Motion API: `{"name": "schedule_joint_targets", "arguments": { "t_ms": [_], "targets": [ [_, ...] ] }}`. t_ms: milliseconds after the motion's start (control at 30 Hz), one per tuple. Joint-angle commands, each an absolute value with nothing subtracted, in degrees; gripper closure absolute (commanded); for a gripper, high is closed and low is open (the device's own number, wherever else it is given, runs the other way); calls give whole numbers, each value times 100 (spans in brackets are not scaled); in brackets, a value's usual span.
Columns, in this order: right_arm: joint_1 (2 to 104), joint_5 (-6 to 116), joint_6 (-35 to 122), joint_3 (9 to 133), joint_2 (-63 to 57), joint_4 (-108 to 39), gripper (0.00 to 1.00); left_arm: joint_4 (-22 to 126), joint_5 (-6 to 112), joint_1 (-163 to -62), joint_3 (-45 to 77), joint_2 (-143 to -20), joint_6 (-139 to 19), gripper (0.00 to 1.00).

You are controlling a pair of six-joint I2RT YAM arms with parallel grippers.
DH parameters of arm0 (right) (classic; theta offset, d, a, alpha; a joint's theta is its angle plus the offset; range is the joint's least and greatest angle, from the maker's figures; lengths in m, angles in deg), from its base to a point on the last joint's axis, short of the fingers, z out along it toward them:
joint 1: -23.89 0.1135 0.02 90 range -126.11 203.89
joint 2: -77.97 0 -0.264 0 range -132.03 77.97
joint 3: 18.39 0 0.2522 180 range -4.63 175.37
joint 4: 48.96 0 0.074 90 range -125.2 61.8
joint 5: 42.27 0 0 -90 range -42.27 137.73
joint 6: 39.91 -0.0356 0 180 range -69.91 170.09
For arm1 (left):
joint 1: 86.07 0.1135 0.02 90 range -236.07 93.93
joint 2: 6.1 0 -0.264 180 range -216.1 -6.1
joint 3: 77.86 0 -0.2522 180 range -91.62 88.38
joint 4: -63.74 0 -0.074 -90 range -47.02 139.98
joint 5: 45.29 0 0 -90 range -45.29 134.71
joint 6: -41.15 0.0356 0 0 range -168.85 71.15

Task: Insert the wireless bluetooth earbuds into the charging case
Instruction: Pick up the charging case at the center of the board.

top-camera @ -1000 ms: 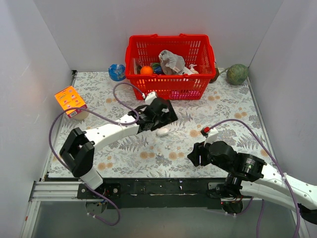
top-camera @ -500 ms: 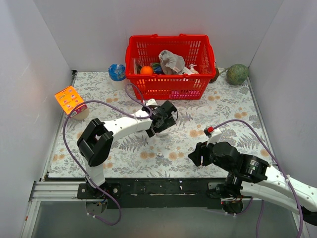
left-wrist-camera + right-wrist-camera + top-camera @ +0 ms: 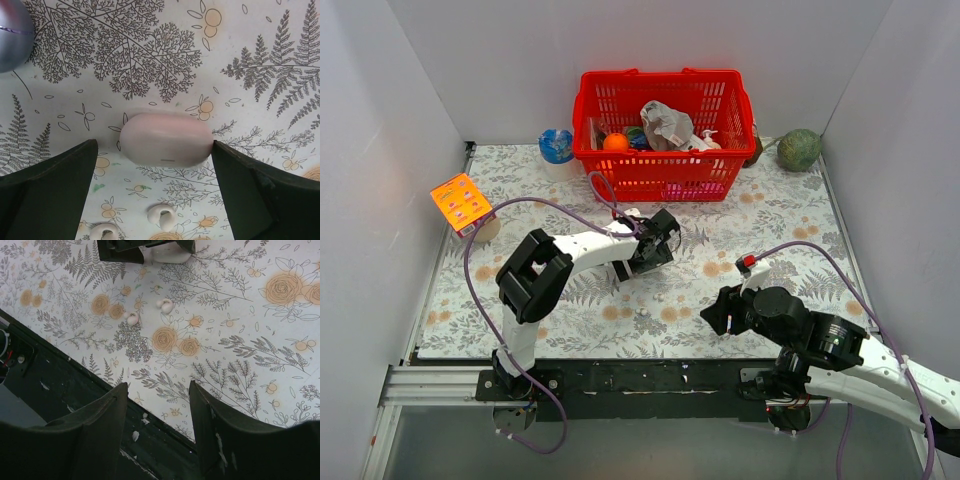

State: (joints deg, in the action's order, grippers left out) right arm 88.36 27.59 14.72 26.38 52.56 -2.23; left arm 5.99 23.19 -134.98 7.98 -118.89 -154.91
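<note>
The charging case, a closed glossy white oval, lies on the floral mat. My left gripper is open around it, one dark finger on each side, and the right finger touches the case's end. In the top view the left gripper hides the case. Two whitish earbuds lie on the mat just near of the case and show in the right wrist view and the top view. My right gripper is open and empty over the mat's near edge. The case also shows in the right wrist view.
A red basket with several items stands at the back. A blue-white ball-like cup is at its left and a green ball at the back right. An orange box stands at the left wall. A black rail runs along the near edge.
My left arm has folded in, its elbow moving right, and its gripper has come down around the case. The right gripper has barely shifted.
</note>
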Motion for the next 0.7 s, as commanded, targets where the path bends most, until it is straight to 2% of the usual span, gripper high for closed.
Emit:
{"name": "schedule_joint_targets", "arguments": {
  "t_ms": [0,667],
  "targets": [
    [8823,2769,1397,2789,5336,-365,41,849,2414,-13432,884,-11745,-15222,2],
    [8823,2796,1362,2710,5309,-400,41,824,2573,-13432,779,-12052,-14404,2]
  ]
}}
